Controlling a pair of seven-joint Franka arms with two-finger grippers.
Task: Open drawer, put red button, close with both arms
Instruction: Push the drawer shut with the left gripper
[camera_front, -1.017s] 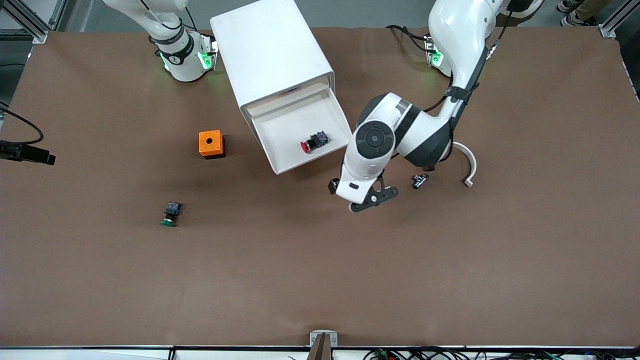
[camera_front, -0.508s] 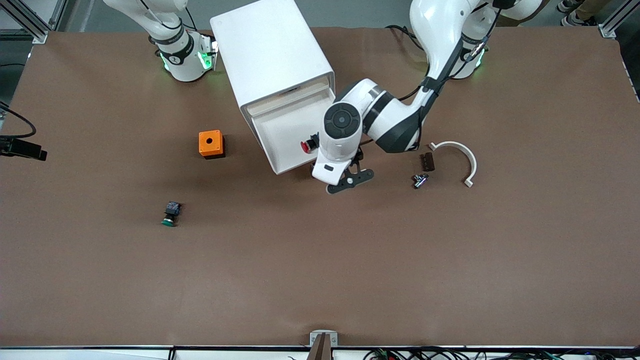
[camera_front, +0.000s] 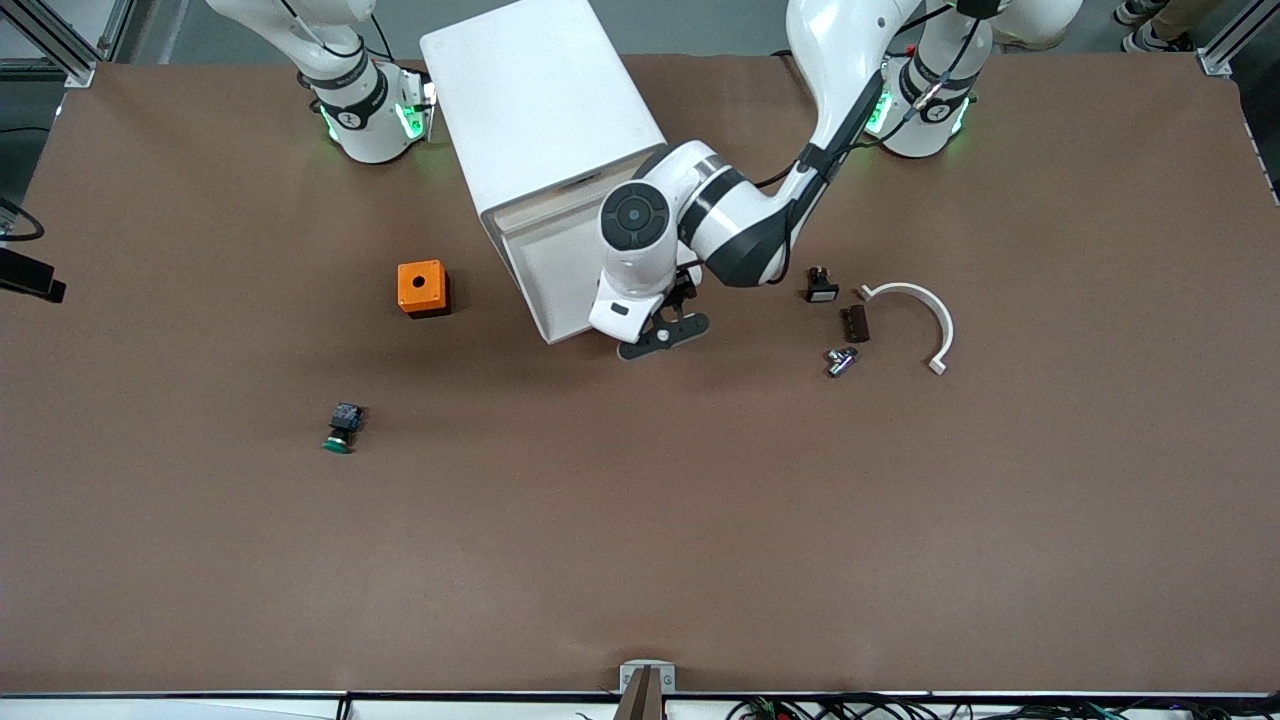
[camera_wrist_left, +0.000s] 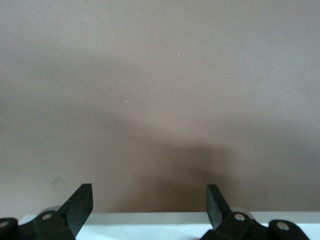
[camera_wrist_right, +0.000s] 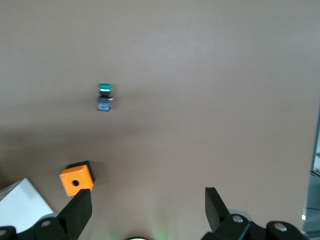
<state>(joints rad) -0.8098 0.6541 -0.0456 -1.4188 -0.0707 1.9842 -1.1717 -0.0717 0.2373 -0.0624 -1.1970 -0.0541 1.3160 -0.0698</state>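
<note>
The white cabinet (camera_front: 540, 110) stands near the arms' bases, and its drawer (camera_front: 548, 275) is pulled out toward the front camera. The left arm reaches over the drawer, and its wrist hides the red button. My left gripper (camera_front: 662, 335) is open and empty at the drawer's front edge. In the left wrist view the white front edge (camera_wrist_left: 150, 222) lies between the spread fingers of the gripper (camera_wrist_left: 150, 192). My right gripper (camera_wrist_right: 148, 197) is open and empty, high over the table. It is out of the front view, and the right arm is rising.
An orange box with a hole (camera_front: 422, 287) (camera_wrist_right: 76, 180) sits beside the drawer toward the right arm's end. The green-capped button (camera_front: 342, 428) (camera_wrist_right: 104, 97) lies nearer the front camera. A white curved piece (camera_front: 925, 312) and small dark parts (camera_front: 853, 323) lie toward the left arm's end.
The left arm has swung toward the right arm's end, from over bare table to the drawer's front edge. Its wrist now covers the red button. The drawer stays open.
</note>
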